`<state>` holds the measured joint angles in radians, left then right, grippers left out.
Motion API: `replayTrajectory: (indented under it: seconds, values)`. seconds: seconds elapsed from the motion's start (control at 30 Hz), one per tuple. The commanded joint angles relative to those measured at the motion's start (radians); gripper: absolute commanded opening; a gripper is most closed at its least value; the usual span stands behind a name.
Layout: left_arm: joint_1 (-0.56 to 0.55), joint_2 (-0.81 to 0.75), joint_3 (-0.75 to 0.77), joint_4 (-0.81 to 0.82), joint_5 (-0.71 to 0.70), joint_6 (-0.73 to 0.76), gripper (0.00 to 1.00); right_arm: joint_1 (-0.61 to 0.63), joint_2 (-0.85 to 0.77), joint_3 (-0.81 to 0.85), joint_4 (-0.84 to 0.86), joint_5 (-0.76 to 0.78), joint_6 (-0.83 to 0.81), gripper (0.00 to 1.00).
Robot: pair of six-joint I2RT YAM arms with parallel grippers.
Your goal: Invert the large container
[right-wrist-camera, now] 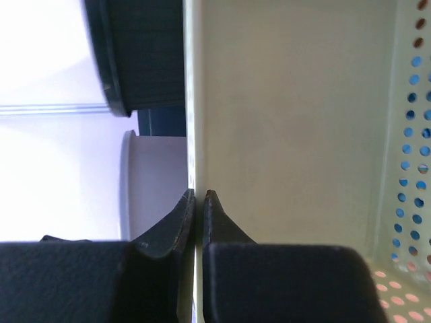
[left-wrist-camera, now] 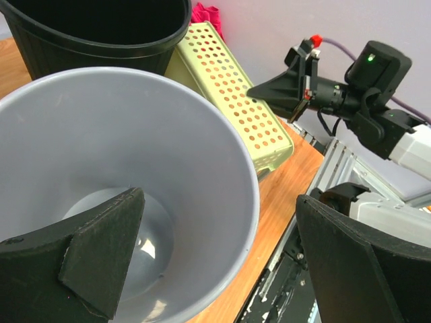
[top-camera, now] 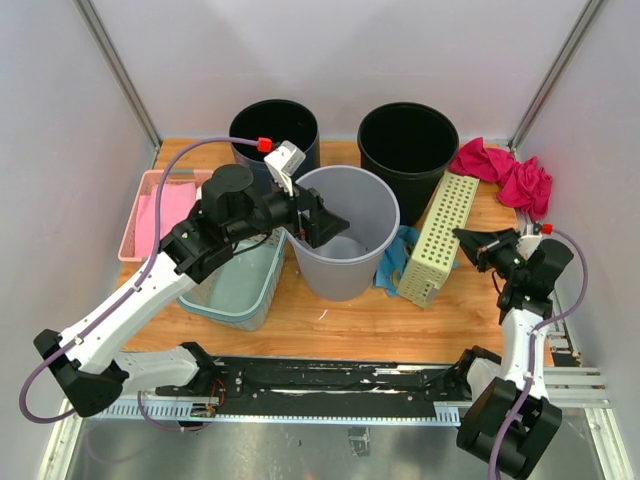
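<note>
Pincer [left-wrist-camera: 219,200], left, above grey container [left-wrist-camera: 114,128]

Light: bright, even, diffuse, from overhead.
Shadows: soft, faint around the grey bin [top-camera: 340,275] on the tabletop [top-camera: 340,322].
Glare: small sheen on the bin's floor; right wrist background washed white.
Focus: right wrist foreground blurred.

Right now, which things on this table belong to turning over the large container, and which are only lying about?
Job: pale green perforated basket; closed right claw gripping its rim.
Lying about: left black plastic pot; right black plastic pot; round grey plastic bucket; pink plastic tray; teal plastic tub; magenta cloth; blue cloth.
</note>
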<state>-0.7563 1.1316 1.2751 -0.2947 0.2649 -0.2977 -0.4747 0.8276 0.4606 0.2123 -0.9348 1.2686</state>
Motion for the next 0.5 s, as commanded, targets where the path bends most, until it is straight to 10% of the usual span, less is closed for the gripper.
replayTrajectory:
  seconds: [0.0, 0.47]
  values:
    - [-0.008, 0.004, 0.021, 0.007, 0.026, -0.011, 0.99, -0.071, 0.017, -0.073, 0.05, -0.092, 0.004, 0.0]
    - [-0.009, 0.02, 0.036, -0.012, 0.061, -0.009, 0.99, -0.275, 0.06, 0.103, -0.741, 0.199, -0.696, 0.29]
